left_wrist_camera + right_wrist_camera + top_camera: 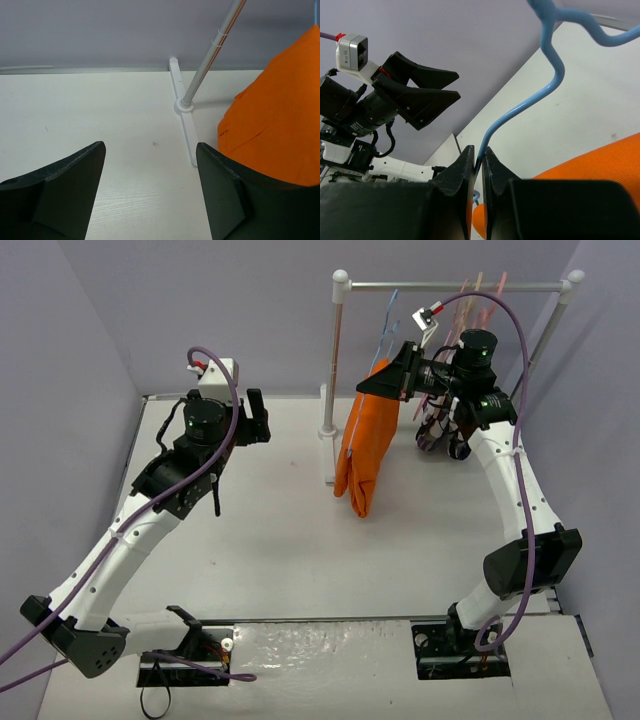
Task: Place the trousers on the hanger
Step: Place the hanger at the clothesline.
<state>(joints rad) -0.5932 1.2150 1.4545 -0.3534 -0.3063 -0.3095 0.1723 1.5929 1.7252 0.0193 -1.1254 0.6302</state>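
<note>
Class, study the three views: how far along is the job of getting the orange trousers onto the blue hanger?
Done: the trousers hang draped over the hanger. In hand: the right gripper is shut on the hanger's wire, holding it up near the rail; the left gripper is open and empty above the table. Left: probably hooking the hanger onto the rail and letting go, since its hook looks free.

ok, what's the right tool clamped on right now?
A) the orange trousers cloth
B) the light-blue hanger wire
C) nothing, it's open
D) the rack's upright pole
B: in the right wrist view the right tool is pinched shut on the thin light-blue wire of the hanger, with the orange trousers off to the side and not between the jaws.
</note>
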